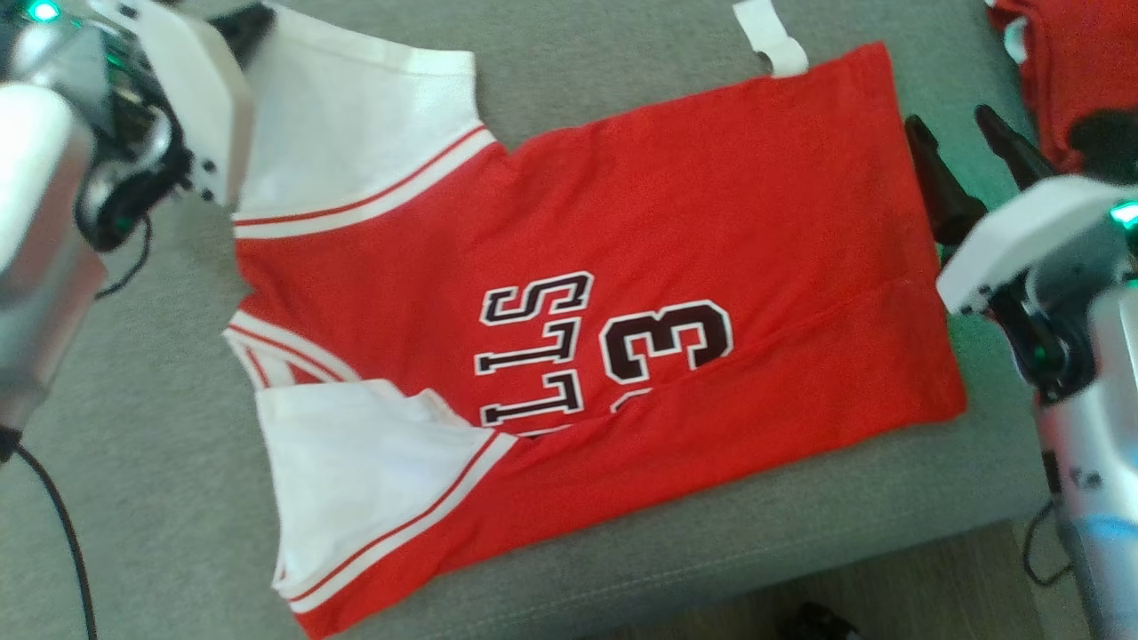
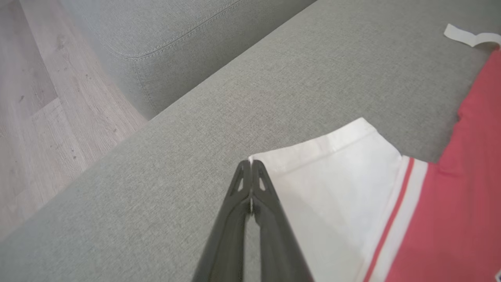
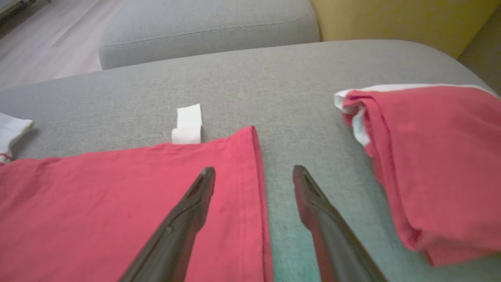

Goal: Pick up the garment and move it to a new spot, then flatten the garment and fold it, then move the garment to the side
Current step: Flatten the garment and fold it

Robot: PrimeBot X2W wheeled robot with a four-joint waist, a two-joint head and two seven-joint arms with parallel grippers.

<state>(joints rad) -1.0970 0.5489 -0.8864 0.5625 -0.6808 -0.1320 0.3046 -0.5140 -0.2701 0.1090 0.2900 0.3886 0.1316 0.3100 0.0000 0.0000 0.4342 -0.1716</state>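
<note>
The garment (image 1: 676, 267), a red jersey with white sleeves and black lettering, lies spread on the grey sofa cushion (image 1: 133, 444), its near long edge folded over. My left gripper (image 2: 251, 164) is shut on the outer corner of the far white sleeve (image 2: 336, 184), with a sliver of white cloth between the fingers. In the head view the left gripper (image 1: 253, 22) sits at the top left, at that sleeve (image 1: 356, 116). My right gripper (image 3: 254, 174) stands open astride the garment's bottom hem (image 3: 256, 164), one finger over the red cloth and one over bare cushion; the right gripper (image 1: 965, 142) also appears at the head view's right.
A second red garment (image 3: 430, 156), folded, lies on the cushion to the right of my right gripper, also seen as a red heap (image 1: 1067, 62). A white tag (image 3: 188, 125) sticks out from the jersey's far edge. Wooden floor (image 2: 35, 98) lies beyond the cushion's edges.
</note>
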